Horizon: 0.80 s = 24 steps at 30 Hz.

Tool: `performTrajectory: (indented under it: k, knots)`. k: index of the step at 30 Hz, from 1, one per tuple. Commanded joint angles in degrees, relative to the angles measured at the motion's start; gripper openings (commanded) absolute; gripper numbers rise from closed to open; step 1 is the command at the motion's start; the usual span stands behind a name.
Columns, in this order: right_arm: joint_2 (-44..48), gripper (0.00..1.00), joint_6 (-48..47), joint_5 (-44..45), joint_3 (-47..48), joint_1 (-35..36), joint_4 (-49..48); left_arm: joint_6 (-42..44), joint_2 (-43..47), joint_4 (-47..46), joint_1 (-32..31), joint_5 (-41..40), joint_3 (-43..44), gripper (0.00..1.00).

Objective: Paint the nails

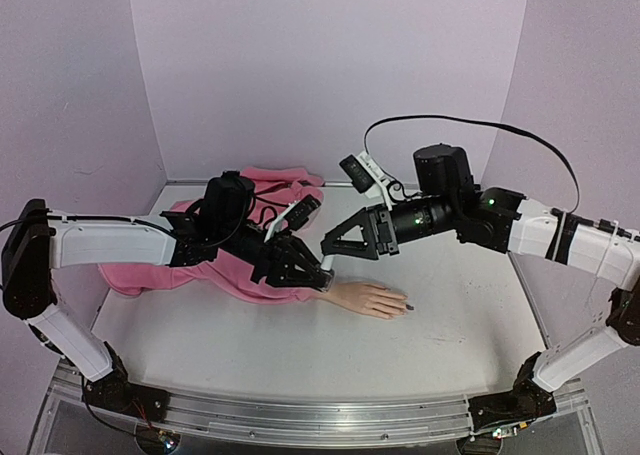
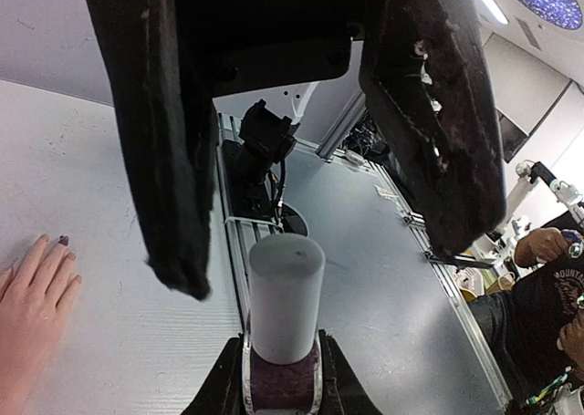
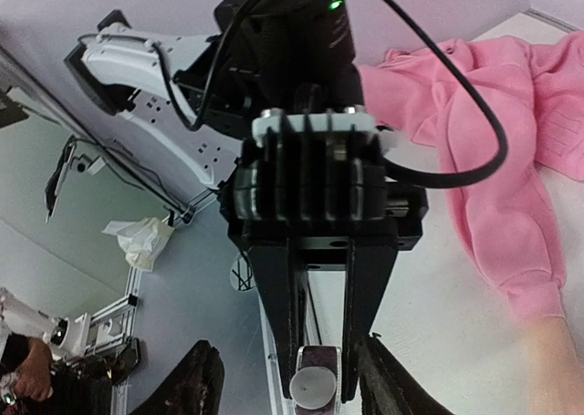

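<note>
Uncapping looks to be the step in hand. The left end effector (image 1: 320, 278) is clamped on the polish bottle (image 2: 281, 385). The right end effector (image 1: 330, 248) stands half open astride the white cap (image 2: 286, 292), gripping nothing. The next move calls for closing on the cap, then twisting it off. The nails (image 1: 408, 307) lie on the surface (image 1: 300, 355) just beyond the left end effector.

Picking out a pink sweatshirt (image 1: 140, 275) bunched across the back left of the white tabletop (image 1: 300, 345), one sleeve stretched toward the middle. Boxed in by lilac walls (image 1: 320, 65) on three sides, with a metal rail (image 1: 300, 410) along the near edge. Close up now: small dark polish bottle (image 2: 285, 324), tall white cap on. Beyond the tabletop, crumpled white paper (image 3: 137, 237) and a bystander (image 2: 538, 296) in a dark T-shirt.
</note>
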<state>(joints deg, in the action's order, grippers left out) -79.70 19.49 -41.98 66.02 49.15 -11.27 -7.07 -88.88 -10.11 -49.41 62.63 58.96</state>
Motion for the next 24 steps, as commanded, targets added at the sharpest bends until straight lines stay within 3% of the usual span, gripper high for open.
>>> performTrajectory:
  k: [1, 11, 17, 18, 20, 24]
  knots:
    - [-2.0, 0.47, 1.2, -9.5, 0.3, 0.1, -6.3, -1.5, 3.5, -2.9, 0.1, 4.5, 3.2, 0.0]
    - [-3.8, 0.37, 1.9, -11.4, 0.1, 0.0, -7.9, -1.2, 5.2, -2.9, 0.1, 2.9, 2.7, 0.0]
    - [-3.7, 0.08, 2.0, -10.8, -0.4, 0.0, -8.9, -0.1, 6.2, -3.0, 0.1, -2.0, 2.0, 0.0]
    - [-3.7, 0.01, 2.0, -10.4, -0.6, 0.0, -8.9, 0.2, 6.5, -3.0, 0.1, -4.6, 1.6, 0.0]
    - [-3.7, 0.0, 1.7, -9.7, -1.2, 0.1, -8.9, 1.4, 7.5, -3.0, 0.1, -11.8, 0.7, 0.0]
    - [-4.3, 0.0, 1.9, -2.6, -2.1, 0.0, -7.8, 3.2, 9.8, -2.9, 0.1, -41.3, -1.7, 0.0]
